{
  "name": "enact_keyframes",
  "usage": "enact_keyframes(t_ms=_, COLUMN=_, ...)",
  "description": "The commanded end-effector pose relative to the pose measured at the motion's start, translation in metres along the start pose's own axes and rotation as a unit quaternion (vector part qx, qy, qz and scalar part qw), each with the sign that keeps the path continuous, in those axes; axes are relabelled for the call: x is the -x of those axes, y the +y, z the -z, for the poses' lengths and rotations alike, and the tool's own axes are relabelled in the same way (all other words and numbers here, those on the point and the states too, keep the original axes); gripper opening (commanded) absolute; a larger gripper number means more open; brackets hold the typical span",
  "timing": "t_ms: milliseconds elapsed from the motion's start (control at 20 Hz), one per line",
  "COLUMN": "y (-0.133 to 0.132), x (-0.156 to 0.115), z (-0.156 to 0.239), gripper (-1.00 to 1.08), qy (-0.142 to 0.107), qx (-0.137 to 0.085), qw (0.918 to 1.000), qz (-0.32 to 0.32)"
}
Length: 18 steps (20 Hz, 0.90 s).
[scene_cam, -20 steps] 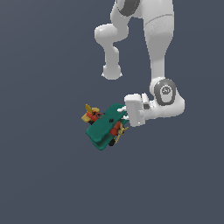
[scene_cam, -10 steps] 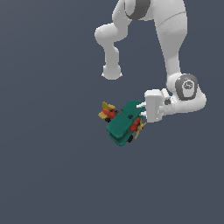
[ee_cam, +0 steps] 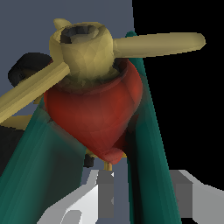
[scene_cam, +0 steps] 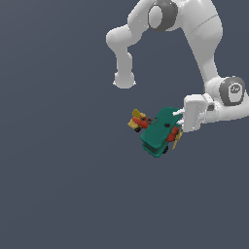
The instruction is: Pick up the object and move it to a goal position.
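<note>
The toy biplane (scene_cam: 157, 132) has teal-green wings, a red-orange body and a yellow tail pointing to the exterior view's left. My gripper (scene_cam: 180, 124) reaches in from the exterior view's right and is shut on the plane at its nose end. In the wrist view the plane (ee_cam: 98, 109) fills the frame, with its yellow propeller (ee_cam: 85, 43) nearest the camera and a black wheel (ee_cam: 26, 70) beside it. One teal wing passes between my two grey fingers (ee_cam: 105, 194). The plane hangs tilted. Its height above the grey floor cannot be told.
The white arm's elbow and links (scene_cam: 194, 29) stand above and behind the plane in the exterior view. A rounded white link end (scene_cam: 124, 80) hangs above the plane, to its left in the exterior view. The plain grey floor (scene_cam: 58, 185) surrounds everything.
The arm has carried the biplane steadily to the exterior view's right and slightly upward. The grip on the plane has stayed the same.
</note>
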<state>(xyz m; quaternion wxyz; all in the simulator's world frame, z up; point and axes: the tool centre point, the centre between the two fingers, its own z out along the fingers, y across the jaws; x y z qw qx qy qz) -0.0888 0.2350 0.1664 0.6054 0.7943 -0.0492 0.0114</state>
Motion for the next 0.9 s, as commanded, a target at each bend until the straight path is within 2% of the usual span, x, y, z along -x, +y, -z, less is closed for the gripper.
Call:
enact_keyframes(t_ms=0, y=0.0, x=0.003, z=0.019, gripper=-1.0, qy=-0.001, qx=0.0, qw=1.0, qz=-0.002)
enact_keyframes(t_ms=400, y=-0.004, x=0.009, z=0.053, gripper=-1.0, qy=0.0, qx=0.001, qw=1.0, qz=-0.004)
enact_keyframes(t_ms=850, y=-0.006, x=0.01, z=0.063, gripper=-1.0, qy=0.0, qx=0.001, qw=1.0, qz=-0.004)
